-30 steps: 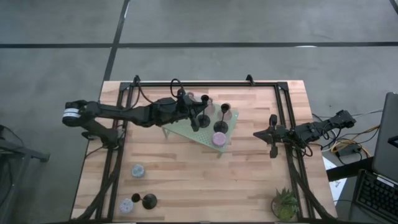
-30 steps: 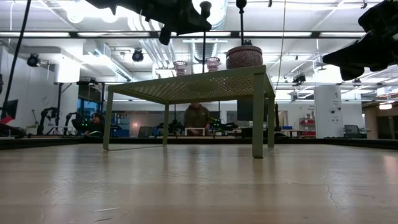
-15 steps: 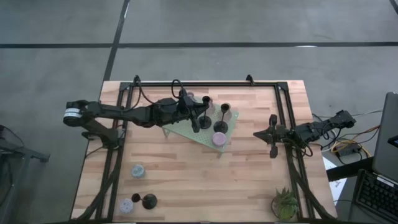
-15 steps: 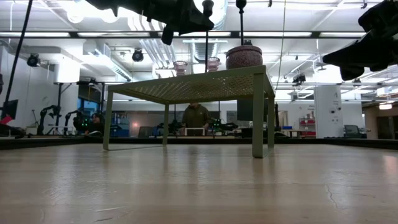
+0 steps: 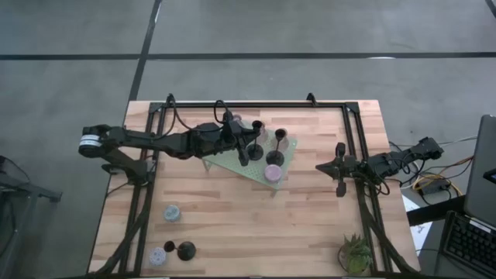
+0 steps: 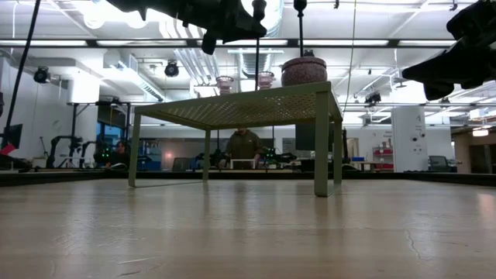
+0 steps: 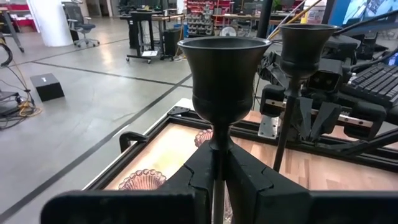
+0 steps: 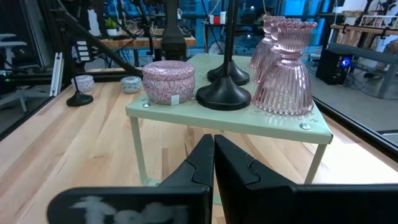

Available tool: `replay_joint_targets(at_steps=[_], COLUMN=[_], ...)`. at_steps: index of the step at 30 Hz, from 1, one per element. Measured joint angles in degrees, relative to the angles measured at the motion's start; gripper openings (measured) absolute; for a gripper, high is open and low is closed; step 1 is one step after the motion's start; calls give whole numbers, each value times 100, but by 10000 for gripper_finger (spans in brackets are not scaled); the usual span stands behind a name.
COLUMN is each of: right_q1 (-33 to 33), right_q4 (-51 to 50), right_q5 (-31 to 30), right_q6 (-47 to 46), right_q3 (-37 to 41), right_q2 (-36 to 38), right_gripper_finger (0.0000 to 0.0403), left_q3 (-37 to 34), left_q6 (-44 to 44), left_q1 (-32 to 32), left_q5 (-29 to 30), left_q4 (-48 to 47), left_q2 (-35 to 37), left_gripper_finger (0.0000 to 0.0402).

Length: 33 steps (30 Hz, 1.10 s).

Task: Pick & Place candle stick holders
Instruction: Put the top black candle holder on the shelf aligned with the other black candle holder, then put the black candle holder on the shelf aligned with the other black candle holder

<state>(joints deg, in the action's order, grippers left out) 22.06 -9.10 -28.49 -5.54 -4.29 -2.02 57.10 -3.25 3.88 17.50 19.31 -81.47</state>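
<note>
A black holder (image 7: 224,81) stands on the green stand (image 5: 232,163), its stem clenched in the left gripper (image 5: 242,143) near the stand's far edge. A second black holder (image 5: 280,140), two pink glass holders (image 8: 283,68) and a lavender one (image 5: 273,172) share the stand. Three more holders (image 5: 172,240) sit near the desk's (image 5: 310,225) left front corner. The right gripper (image 5: 339,172), fingers pressed together and empty, hovers near the right edge.

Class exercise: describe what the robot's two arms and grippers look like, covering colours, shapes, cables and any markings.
Both arms are slim, jointed and black. The left arm has a pale grey-white banded collar at its base end and a black cable looping above it. The left gripper and right gripper each end in two flat, angular, matt black fingers. No lettering is visible.
</note>
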Motion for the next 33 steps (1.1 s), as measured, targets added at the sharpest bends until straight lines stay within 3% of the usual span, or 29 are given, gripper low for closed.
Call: replay_joint_targets(at_steps=[13,24,33], right_q1=[0,2,2], right_q4=[2,2,2], right_q5=[0,0,0], right_q6=[0,0,0], right_q3=[0,0,0], right_q2=[-2,-4,-2], right_gripper_finger=[8,8,8], left_q3=[-24,-24,-22], left_q6=[18,14,31], left_q1=[2,-15,-26], left_q5=[32,-8,-158], left_q4=[-167,-424,-1199], left_q2=[-13,-12,45], left_gripper_finger=[72,157,214])
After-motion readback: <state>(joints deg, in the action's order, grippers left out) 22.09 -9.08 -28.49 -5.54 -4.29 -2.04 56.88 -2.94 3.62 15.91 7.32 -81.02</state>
